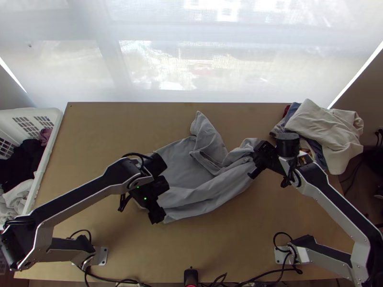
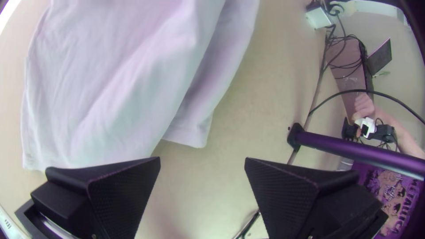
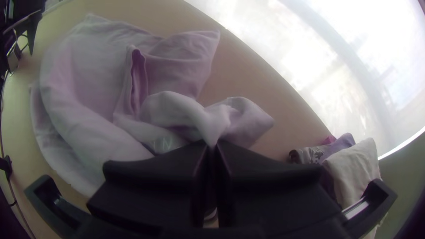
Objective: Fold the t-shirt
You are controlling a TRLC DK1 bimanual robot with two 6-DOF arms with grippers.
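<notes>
Shirt [image 1: 184, 167] on tbl [image 1: 239, 234]; prob. window [image 1: 158, 62] beyond

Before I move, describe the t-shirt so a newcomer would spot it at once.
Start with the wooden table; the t-shirt lies rumpled across its middle. It is plain grey, bunched where the right end effector pinches it. That grip sets it apart from the cream garment heaped at the far right corner and the clothes in the white basket at left.

Bright window [image 1: 158, 57] beyond wooden table [image 1: 105, 129]; shadowed wall [image 1: 366, 91] at right
</notes>
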